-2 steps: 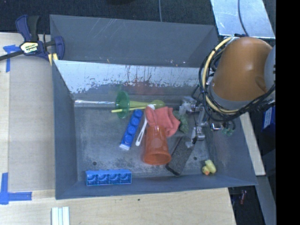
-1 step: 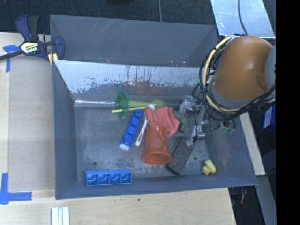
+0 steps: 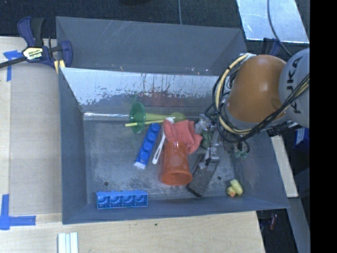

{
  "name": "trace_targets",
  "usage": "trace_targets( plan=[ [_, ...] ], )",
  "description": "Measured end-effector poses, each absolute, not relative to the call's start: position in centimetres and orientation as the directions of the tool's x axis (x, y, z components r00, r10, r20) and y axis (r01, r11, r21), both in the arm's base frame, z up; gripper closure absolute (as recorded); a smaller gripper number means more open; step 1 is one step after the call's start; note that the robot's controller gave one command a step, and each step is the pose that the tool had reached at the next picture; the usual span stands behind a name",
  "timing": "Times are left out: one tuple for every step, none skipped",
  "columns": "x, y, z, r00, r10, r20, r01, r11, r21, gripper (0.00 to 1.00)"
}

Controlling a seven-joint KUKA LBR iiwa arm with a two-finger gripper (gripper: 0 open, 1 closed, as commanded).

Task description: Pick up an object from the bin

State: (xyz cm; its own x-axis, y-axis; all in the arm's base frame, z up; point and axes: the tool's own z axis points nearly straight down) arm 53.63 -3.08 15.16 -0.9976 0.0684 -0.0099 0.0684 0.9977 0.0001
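Gripper (image 3: 209,154) is low in the right half of the bin (image 3: 158,41), just above a dark grey block (image 3: 200,182) and close beside the orange cup (image 3: 175,166) and red cloth (image 3: 185,133). Can't tell how wide it's set or whether it has anything. Nothing looks lifted, so grasp and lift both seem left; green funnel (image 3: 138,115), blue brick strip (image 3: 122,199) and small yellow piece (image 3: 234,188) lie further out.

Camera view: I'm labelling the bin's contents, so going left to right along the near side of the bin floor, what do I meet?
Blue studded plate → orange cup lying on its side → dark block → small yellow thing. I left out the heaped pieces behind them because they overlap.
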Motion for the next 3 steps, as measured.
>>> trace_targets(
  plan=[
    [56.2,-4.8,9.0,-0.999,-0.029,-0.015,-0.029,1.000,0.001,0.00],
    [56.7,-3.3,7.6,-0.982,0.191,-0.016,0.191,0.982,0.002,0.00],
    [60.0,-2.9,7.2,-0.986,0.168,-0.016,0.168,0.986,0.001,1.00]
  ],
)
